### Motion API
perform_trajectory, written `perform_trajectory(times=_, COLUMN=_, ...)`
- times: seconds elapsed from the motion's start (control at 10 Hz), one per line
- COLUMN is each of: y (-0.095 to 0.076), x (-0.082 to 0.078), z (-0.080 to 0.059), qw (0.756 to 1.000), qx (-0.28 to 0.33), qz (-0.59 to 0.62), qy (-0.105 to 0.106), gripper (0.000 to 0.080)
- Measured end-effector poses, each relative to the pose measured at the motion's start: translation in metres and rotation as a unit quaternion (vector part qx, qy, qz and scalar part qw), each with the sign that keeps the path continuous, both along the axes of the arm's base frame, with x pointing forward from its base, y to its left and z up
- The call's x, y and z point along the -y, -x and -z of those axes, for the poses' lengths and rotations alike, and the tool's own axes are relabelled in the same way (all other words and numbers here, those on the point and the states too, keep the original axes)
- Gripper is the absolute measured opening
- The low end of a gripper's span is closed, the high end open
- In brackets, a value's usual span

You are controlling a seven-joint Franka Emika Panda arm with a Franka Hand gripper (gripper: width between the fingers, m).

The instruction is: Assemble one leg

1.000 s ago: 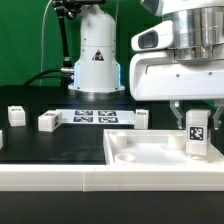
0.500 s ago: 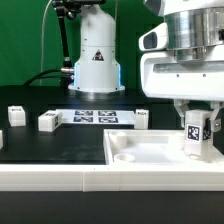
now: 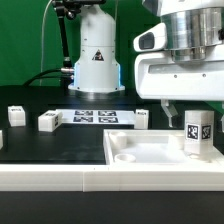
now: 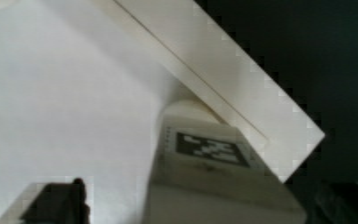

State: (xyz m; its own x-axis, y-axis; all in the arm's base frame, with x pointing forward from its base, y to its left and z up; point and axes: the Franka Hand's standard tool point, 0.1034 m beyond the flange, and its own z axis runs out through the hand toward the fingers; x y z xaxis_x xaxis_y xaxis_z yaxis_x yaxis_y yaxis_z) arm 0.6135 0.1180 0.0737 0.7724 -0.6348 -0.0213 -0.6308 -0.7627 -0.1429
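White leg (image 3: 197, 137) upright at tabletop (image 3: 140, 160) corner; gripper (image 3: 193, 108) above, fingers spread, not gripping

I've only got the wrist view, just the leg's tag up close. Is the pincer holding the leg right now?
Observer: No. In the exterior view the pincer hangs open just above the leg, not touching it.
Operator: Is the leg upright?
Observer: Yes, it stands upright in the tabletop, toward the exterior view's right.
Operator: Anything else loose?
Observer: Three small white parts lie on the table beyond the tabletop, around the marker board.
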Motion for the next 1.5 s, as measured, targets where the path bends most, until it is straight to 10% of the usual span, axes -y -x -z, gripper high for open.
perform_trajectory(times=0.8, y=0.009, x=-0.006, z=-0.001, qw=0.929, qx=0.082, qz=-0.354, qy=0.069, gripper=0.0649)
perform_trajectory(times=1.5, y=-0.002, x=0.006, z=-0.008, qw=0.850, qx=0.088, qz=-0.513, qy=0.085, gripper=0.0649)
